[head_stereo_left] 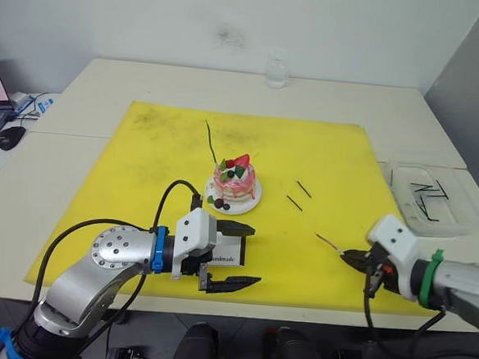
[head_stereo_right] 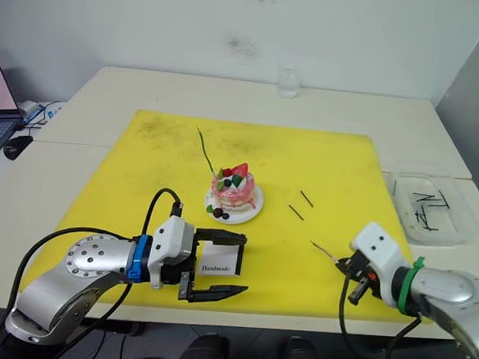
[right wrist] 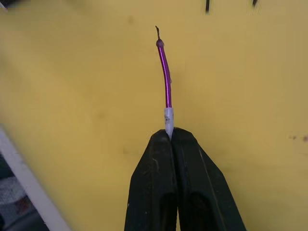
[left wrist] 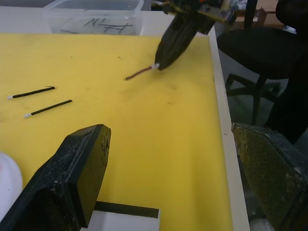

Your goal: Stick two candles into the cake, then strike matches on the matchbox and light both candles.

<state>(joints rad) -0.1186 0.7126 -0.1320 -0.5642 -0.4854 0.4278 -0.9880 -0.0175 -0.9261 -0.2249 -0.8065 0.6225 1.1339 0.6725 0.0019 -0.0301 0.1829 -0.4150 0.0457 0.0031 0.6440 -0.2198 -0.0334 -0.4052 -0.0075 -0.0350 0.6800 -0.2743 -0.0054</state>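
While one candle [head_stereo_left: 212, 142] is already standing tilted in the cake [head_stereo_left: 234, 182], the right gripper [right wrist: 169, 135] is pinching the second candle [right wrist: 164, 72] by its pale end, jaws clenched on it, with the coloured shaft jutting out over the yellow mat [head_stereo_left: 139, 197] well to the right of the cake. The left gripper [head_stereo_left: 236, 256] is hovering with its jaws released around the matchbox [head_stereo_left: 229, 252], which is lying flat on the mat just in front of the cake's plate. Two matches [head_stereo_left: 299, 195] are lying between cake and right gripper, and more sticks are sitting in the clear tray [head_stereo_left: 459, 213] on the tabletop. The candle is looking very light, thin and slightly bent, so it is likely to flex or snap under side load; holding it at the stiff pale end leaves little of that end free to enter the cake, so taking it on the shaft just above, and pushing straight along its axis into the soft cake, is probably the safer way
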